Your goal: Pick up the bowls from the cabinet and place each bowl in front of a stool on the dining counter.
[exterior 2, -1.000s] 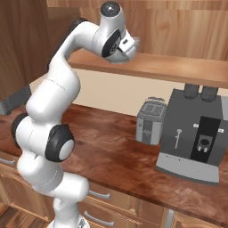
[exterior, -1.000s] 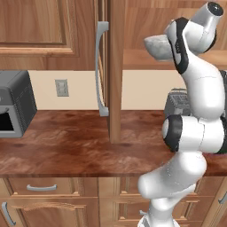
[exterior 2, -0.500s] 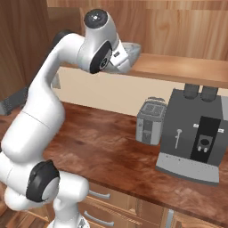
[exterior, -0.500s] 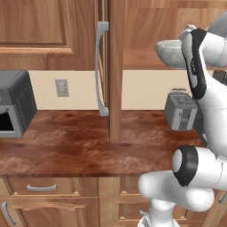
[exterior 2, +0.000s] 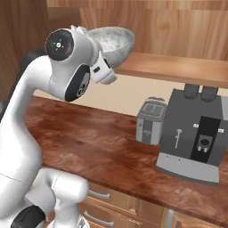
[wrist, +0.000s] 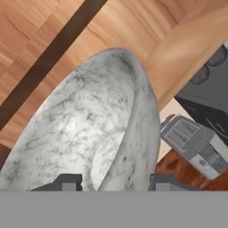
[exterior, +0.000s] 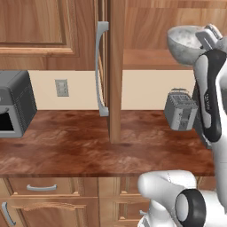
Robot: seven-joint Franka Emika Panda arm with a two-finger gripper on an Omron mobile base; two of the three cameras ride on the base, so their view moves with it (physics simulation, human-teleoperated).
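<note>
Marbled bowl [wrist: 89, 133] rim between jaws, raised beside cabinet shelf [exterior 2: 178, 69].

A silver toaster [exterior 2: 150, 121] stands on the wood-grain countertop [exterior: 84, 150], just beside a dark grey coffee machine [exterior 2: 193, 140] at its 3 o'clock. A grey microwave [exterior: 13, 104] sits at 9 o'clock in the left base view, a wall outlet [exterior: 61, 87] near it.
</note>
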